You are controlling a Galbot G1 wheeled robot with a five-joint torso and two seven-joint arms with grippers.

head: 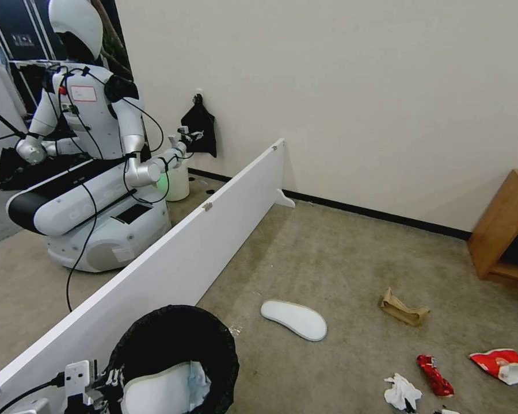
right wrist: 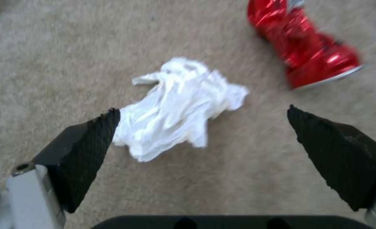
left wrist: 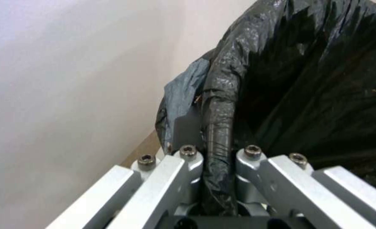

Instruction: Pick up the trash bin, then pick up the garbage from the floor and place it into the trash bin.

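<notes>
Fingers (left wrist: 188, 159) of the left gripper (left wrist: 218, 165) are clamped on the bag-lined rim of the trash bin (head: 175, 345) — held low beside the white partition (head: 201, 241). Right gripper (right wrist: 203, 124) is spread wide above a crumpled tissue (right wrist: 179, 105) on the carpet (right wrist: 48, 63) — nothing is gripped.

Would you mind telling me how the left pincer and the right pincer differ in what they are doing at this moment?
The left pincer is shut on the black-bagged rim of the trash bin, while the right pincer is open and holds nothing. The left pincer sits at the bin's edge; the right pincer hangs over the carpet, its fingertips either side of a crumpled white tissue, beside a red wrapper. Both point at task items.
</notes>
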